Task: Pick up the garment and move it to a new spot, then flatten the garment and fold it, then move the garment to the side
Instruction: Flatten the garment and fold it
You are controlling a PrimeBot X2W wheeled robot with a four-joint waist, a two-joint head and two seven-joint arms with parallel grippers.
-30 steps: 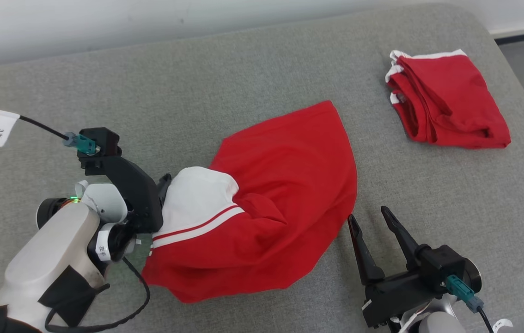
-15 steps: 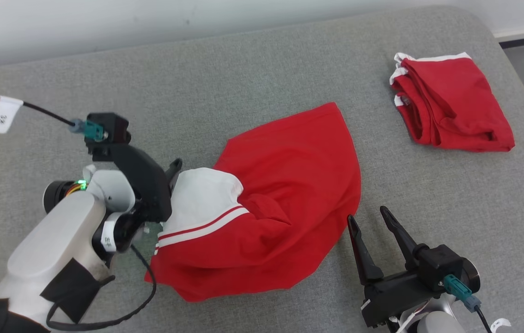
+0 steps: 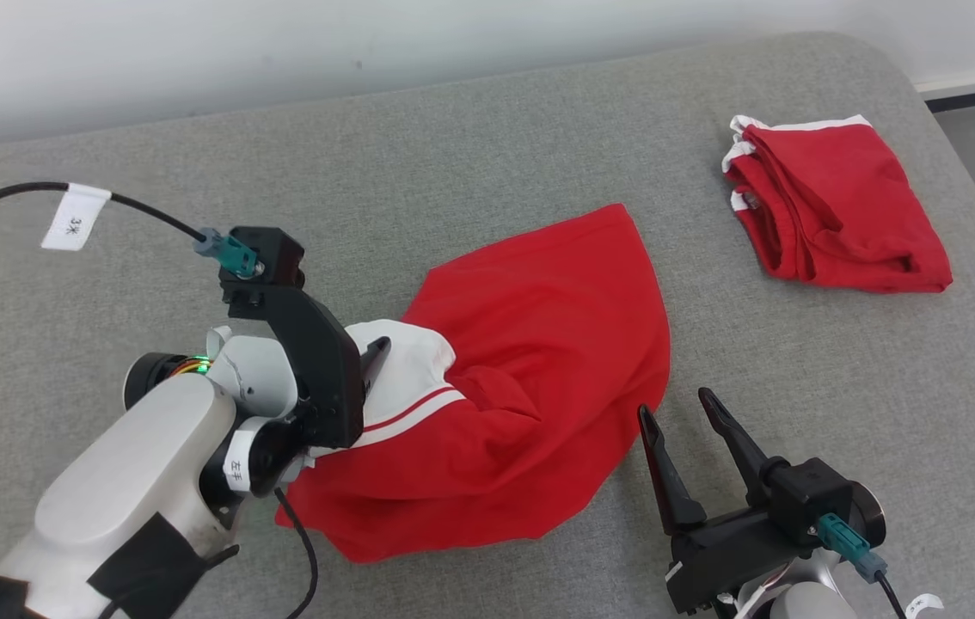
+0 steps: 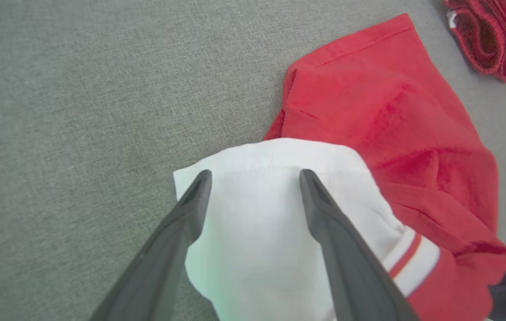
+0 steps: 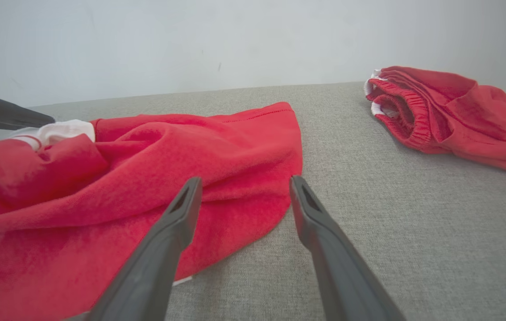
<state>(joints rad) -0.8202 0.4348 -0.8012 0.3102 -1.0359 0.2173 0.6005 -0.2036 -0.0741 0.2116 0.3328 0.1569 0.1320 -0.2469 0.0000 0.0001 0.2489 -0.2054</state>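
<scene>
Desk [image 3: 470, 146]: grey woven cover, rounded far corner, pale wall [image 3: 281, 43] behind it.

Garment [image 3: 539, 344]: red, crumpled, lying on the middle of the desk between the two arms. A flat corner points toward the wall, and the near part is bunched in folds.

White panel [image 4: 271, 200]: the garment's left end, edged with a red stripe between white bands, humped up above the desk.

Left end effector [image 4: 255, 178]: fingers spread apart and pointing across the white panel, one tip near the panel's left corner and the other near the middle of its far edge. I cannot tell whether they touch the cloth. No fold lies between them.

Right end effector [image 3: 675, 404]: fingers apart, gripping nothing, low over bare desk just beside the garment's right hem. The left fingertip is nearest the cloth, the right one clear of it.

Folded pile [image 3: 840, 206]: a second red piece with white trim at the far right of the desk, well apart from the garment and from both arms.

Cable [image 3: 152, 211]: black, with a white tag, plugged into the left wrist.
</scene>
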